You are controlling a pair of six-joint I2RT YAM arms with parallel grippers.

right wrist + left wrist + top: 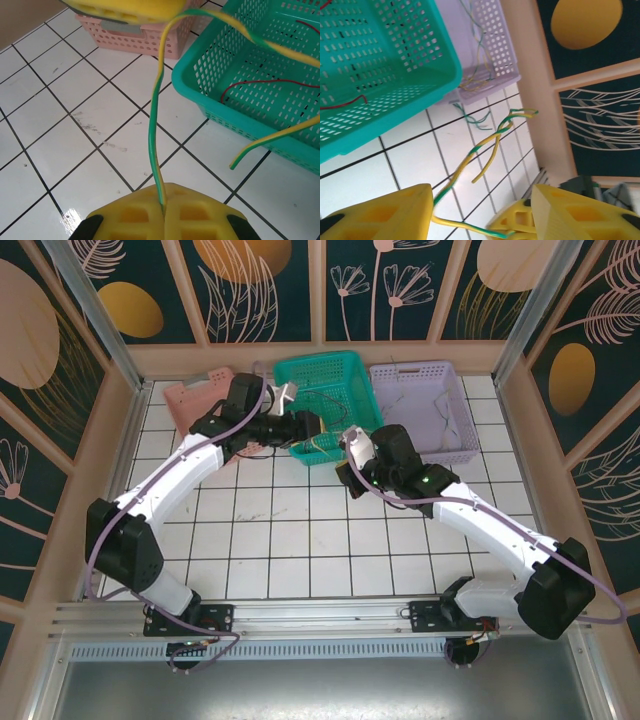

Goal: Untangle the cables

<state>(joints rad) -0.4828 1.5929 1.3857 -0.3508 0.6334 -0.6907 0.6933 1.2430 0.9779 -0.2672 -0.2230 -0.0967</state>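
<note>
A yellow-and-green cable [156, 145] rises from my right gripper [163, 209], which is shut on its end well above the tiles. It runs up to the yellow finger [125, 7] of my left gripper at the top of the right wrist view. In the left wrist view, two yellow-green cables [470, 162] hang twisted together over the floor. One strand crosses between the wide-apart fingers of my left gripper [481, 194], which is open. A red cable [260, 85] lies in the teal basket [210, 100]. More cables [480, 75] lie in the lilac basket [492, 45].
The teal basket [318, 368] and the lilac basket [420, 368] stand at the back wall, with a pink basket [195, 400] to their left. A loose green cable [470, 117] lies on the tiles by the lilac basket. Wooden walls enclose the white tiled floor [290, 540].
</note>
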